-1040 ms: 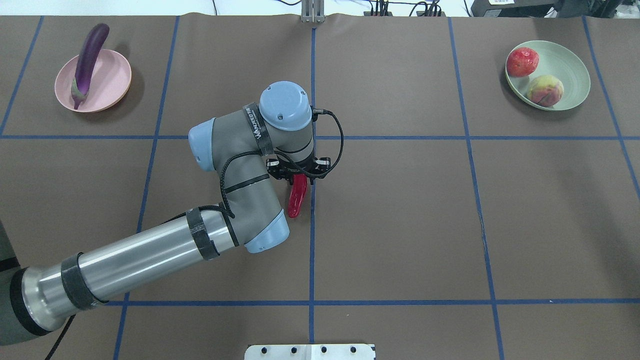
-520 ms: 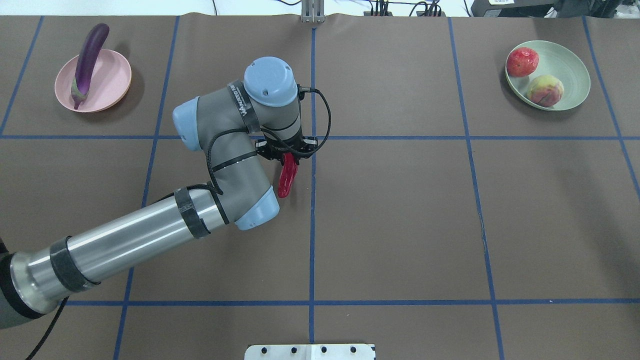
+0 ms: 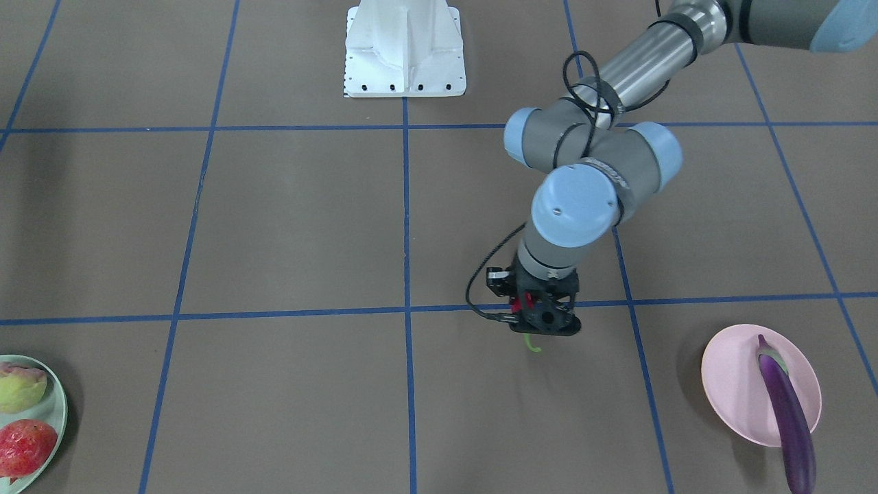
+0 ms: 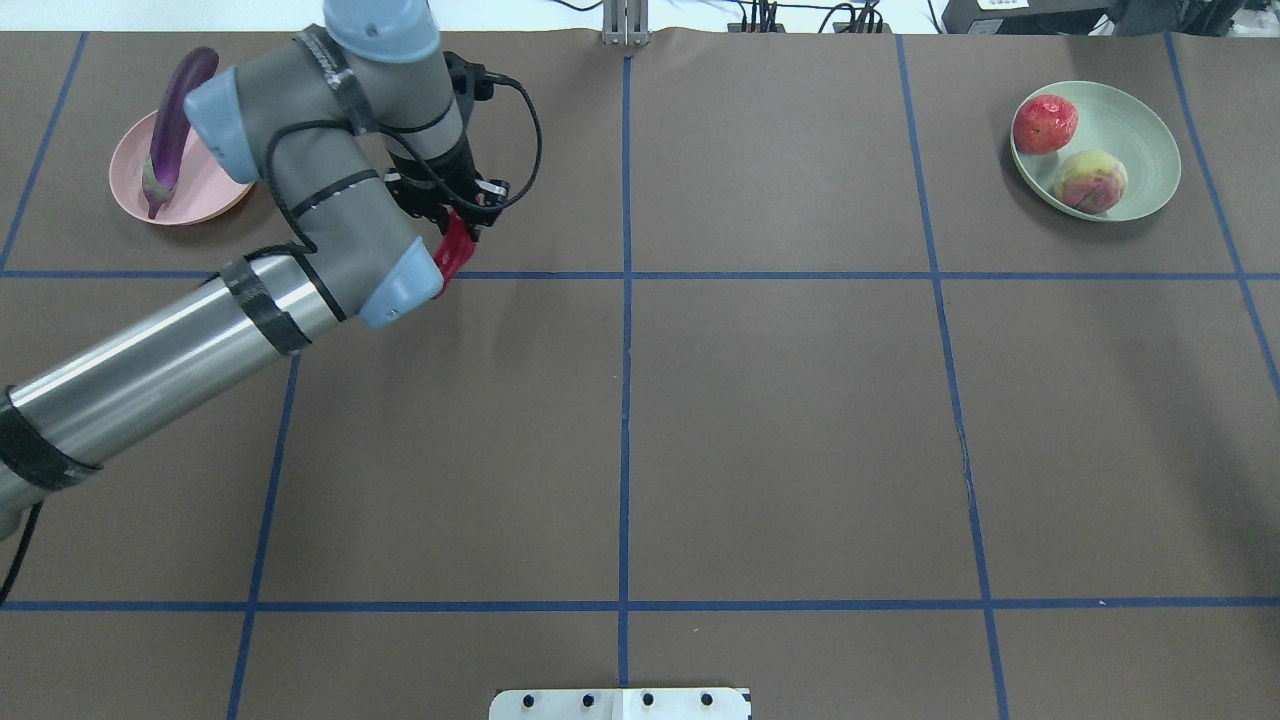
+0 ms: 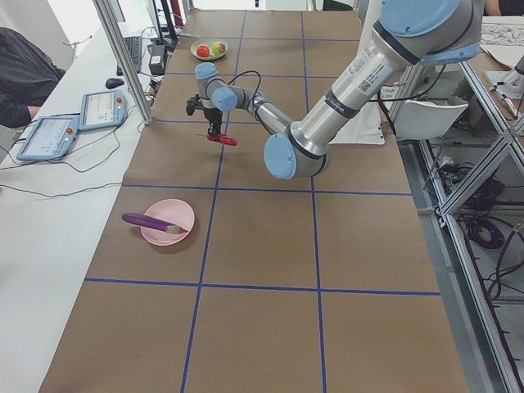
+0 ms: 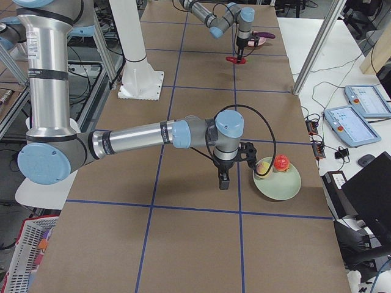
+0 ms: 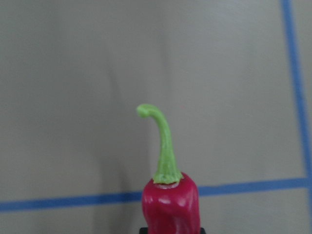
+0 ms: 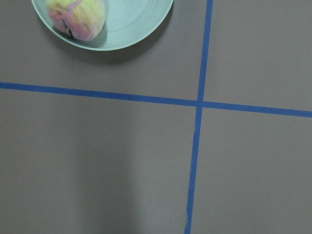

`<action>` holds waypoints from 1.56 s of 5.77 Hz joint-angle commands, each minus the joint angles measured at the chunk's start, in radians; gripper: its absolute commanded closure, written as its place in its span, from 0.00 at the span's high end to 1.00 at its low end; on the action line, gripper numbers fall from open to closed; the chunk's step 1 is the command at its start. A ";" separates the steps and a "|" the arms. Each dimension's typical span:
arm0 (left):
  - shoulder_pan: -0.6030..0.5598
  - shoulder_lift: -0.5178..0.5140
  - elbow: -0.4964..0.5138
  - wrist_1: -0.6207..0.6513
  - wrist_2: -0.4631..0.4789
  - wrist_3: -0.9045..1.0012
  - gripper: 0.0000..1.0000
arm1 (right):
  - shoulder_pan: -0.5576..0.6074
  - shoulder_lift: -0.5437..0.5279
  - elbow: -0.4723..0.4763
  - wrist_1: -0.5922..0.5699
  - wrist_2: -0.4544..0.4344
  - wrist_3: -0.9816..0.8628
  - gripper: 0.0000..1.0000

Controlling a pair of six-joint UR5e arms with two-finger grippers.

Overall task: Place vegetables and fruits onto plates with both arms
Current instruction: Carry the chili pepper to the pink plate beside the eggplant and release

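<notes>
My left gripper (image 4: 455, 222) is shut on the dark-red chili pepper (image 4: 454, 252) and holds it above the table, to the right of the pink plate (image 4: 200, 192). The pepper's green stem (image 7: 165, 141) points away from the gripper. The purple eggplant (image 4: 175, 110) lies across the pink plate. The pomegranate (image 4: 1045, 123) and the peach (image 4: 1090, 181) sit on the mint green plate (image 4: 1135, 120). My right gripper (image 6: 223, 181) shows only in the exterior right view, above the table beside the green plate (image 6: 281, 188); I cannot tell whether it is open.
The brown table has a grid of blue tape lines (image 4: 625, 400). The white base block (image 3: 405, 51) stands at the robot's edge. Cables and tablets lie beyond the far edge (image 5: 74, 123).
My left arm has carried the chili pepper from the table's middle toward the far left, closer to the pink plate. The fruits and the eggplant have not moved.
</notes>
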 commanded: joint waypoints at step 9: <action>-0.406 0.315 0.022 -0.166 -0.222 0.553 1.00 | -0.002 0.004 -0.006 0.002 -0.002 0.000 1.00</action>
